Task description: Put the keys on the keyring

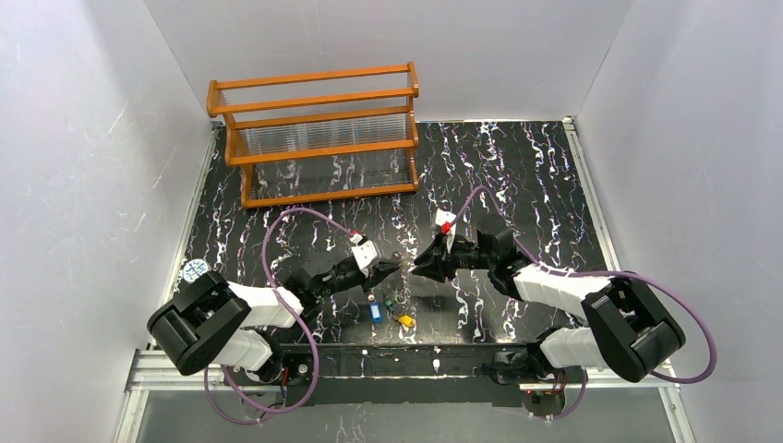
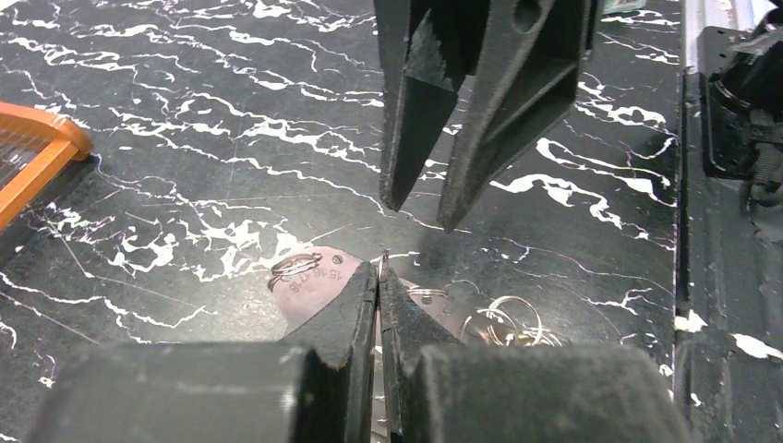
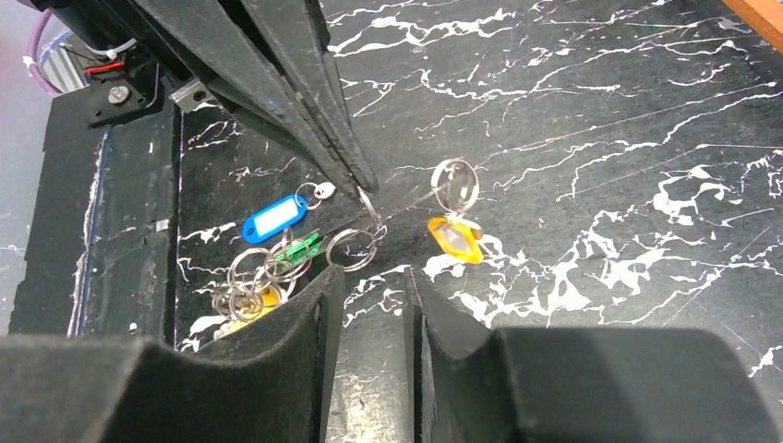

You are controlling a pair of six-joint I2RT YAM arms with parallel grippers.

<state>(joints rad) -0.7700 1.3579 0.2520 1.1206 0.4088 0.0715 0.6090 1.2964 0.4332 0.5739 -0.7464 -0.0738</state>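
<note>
My left gripper (image 1: 395, 267) is shut on a thin silvery wire, the keyring (image 3: 403, 202), whose end pokes out between its tips (image 2: 381, 265). In the right wrist view the left gripper (image 3: 362, 190) comes down from the top, above the keys. A blue key (image 3: 274, 220), a green key (image 3: 300, 247), a yellow key (image 3: 454, 238) and a small cream one (image 3: 323, 191) lie on the black marbled table with several split rings (image 3: 245, 284). My right gripper (image 3: 374, 277) is open and empty, facing the left one tip to tip (image 1: 420, 264).
An orange wooden rack (image 1: 319, 138) stands at the back left, its corner in the left wrist view (image 2: 37, 152). A pale tag with rings hangs from the left fingers. A metal rail (image 1: 415, 355) runs along the near edge. White walls enclose the table.
</note>
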